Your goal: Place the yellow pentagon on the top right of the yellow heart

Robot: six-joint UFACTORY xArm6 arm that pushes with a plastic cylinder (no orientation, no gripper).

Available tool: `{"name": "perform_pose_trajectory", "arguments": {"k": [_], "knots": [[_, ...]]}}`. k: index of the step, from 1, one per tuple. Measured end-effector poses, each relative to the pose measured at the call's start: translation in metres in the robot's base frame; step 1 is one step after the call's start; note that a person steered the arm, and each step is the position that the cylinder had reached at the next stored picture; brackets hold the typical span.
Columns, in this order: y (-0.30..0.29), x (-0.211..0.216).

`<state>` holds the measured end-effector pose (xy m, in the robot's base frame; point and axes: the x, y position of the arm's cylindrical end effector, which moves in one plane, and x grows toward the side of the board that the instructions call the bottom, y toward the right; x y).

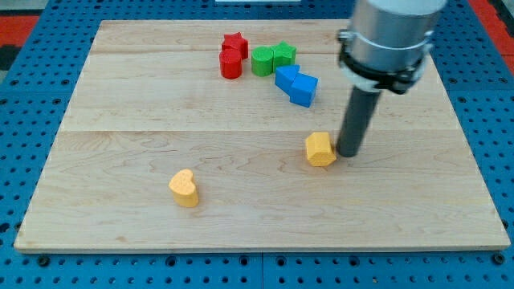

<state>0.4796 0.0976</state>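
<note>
Two yellow blocks are sitting on the wooden board (120,104): the pentagon (320,148) right of centre and the heart (185,188) well apart toward the view's lower left. My tip (350,152) is moving just beside the pentagon's right side, seemingly touching it and holding nothing. Near the view's top, two red blocks (232,56), two green blocks (272,59) and two blue blocks (296,83) are clustering together.
</note>
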Motion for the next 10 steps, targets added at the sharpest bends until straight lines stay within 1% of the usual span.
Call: {"name": "perform_pose_trajectory", "arguments": {"k": [1,2,3,4,5,6,7,8,10], "knots": [[-0.075,-0.011],[-0.125,-0.009],[-0.098,-0.012],[-0.059,0.0],[-0.077,0.03],[-0.124,0.033],[-0.136,0.028],[-0.136,0.025],[-0.103,0.018]]}}
